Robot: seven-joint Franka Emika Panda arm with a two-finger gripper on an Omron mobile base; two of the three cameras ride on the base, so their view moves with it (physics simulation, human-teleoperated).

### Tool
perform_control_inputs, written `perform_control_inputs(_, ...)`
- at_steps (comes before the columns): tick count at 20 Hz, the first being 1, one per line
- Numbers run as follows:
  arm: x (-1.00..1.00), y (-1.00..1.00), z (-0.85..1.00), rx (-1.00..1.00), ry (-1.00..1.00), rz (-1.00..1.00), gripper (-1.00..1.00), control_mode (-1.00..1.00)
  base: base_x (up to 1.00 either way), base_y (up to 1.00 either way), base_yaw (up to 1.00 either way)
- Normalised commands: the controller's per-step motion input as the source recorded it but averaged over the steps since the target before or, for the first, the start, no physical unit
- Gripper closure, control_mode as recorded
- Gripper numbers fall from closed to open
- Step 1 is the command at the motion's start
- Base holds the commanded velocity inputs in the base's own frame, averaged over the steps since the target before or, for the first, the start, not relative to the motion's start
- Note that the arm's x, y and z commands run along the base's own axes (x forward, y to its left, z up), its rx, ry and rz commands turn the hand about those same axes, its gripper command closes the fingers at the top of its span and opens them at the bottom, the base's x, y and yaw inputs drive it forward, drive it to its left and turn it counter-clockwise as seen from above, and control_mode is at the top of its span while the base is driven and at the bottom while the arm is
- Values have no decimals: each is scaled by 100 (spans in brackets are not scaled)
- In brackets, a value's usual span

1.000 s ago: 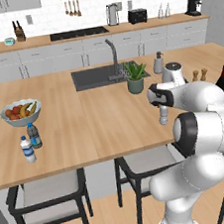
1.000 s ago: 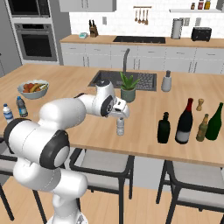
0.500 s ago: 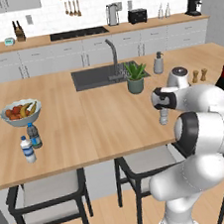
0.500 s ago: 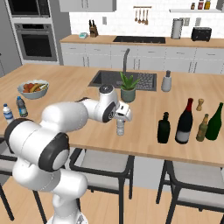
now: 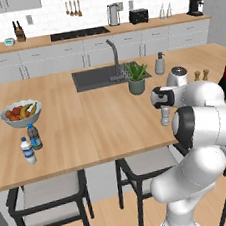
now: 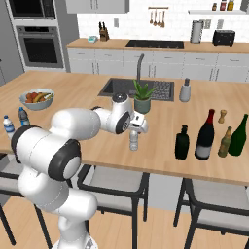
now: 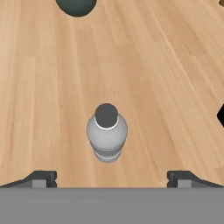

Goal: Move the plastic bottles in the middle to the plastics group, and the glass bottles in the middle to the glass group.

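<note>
The small clear water bottle (image 7: 106, 131) stands upright on the wooden island (image 5: 101, 121), seen from above in the hand view. My gripper (image 7: 111, 178) hangs just over it, open, with one fingertip on each side and nothing held. From the base views the gripper (image 6: 136, 129) sits right above the bottle (image 6: 134, 140). To the right stand the squat black bottle (image 6: 182, 142) and the red-topped wine bottle (image 6: 204, 136), then the olive-green bottle (image 6: 238, 136). The white-labelled bottle (image 5: 28, 151) and blue-labelled bottle (image 5: 34, 136) stand far left.
A fruit bowl (image 5: 21, 113) sits behind the two small bottles. A potted plant (image 6: 142, 97) and the sink (image 6: 137, 88) lie behind my hand. Two wooden shakers (image 6: 224, 142) stand near the green bottle. Stools (image 6: 113, 181) line the island's front edge.
My hand has sunk a little closer to the clear bottle's cap. The bottles have stayed where they were.
</note>
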Motion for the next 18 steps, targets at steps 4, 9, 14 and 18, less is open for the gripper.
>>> perform_control_inputs(4, 13, -1, -12, 4, 1, 1, -100, -100, 0, 0, 0)
perform_control_inputs(9, 16, -3, -7, 6, 1, 4, -100, -100, 0, 0, 0)
perform_control_inputs(14, 8, -11, -3, 1, 1, 2, -100, -100, 0, 0, 0)
perform_control_inputs(18, 19, -4, -20, 0, 6, 3, -100, -100, 0, 0, 0)
